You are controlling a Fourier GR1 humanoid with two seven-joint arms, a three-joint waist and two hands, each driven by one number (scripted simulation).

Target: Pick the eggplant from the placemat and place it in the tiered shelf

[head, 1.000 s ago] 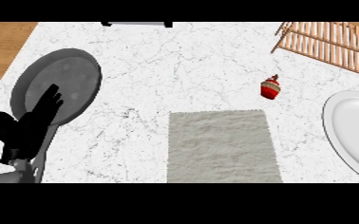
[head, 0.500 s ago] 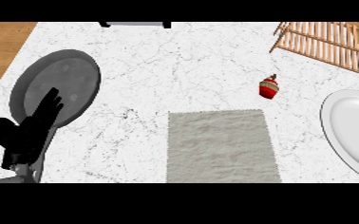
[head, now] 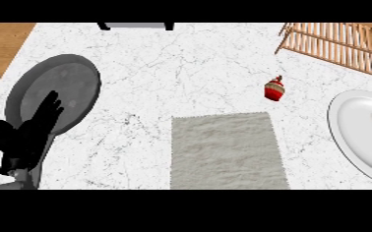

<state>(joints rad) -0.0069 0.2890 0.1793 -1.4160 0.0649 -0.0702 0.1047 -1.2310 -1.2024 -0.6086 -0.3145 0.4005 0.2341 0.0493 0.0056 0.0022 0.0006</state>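
At the table's near edge lay our grey placemat point(head: 227, 150), bare as far as we could see. Our left hand point(head: 33, 135) rested open at the near left, fingers straight, holding nothing, over the dark frying pan; our right hand was out of view. No eggplant showed; only a small red item point(head: 273, 89) stood just beyond the placemat. We judged it best to confirm the target before reaching, then carry it to the wooden tiered shelf point(head: 330, 42) at the far right corner.
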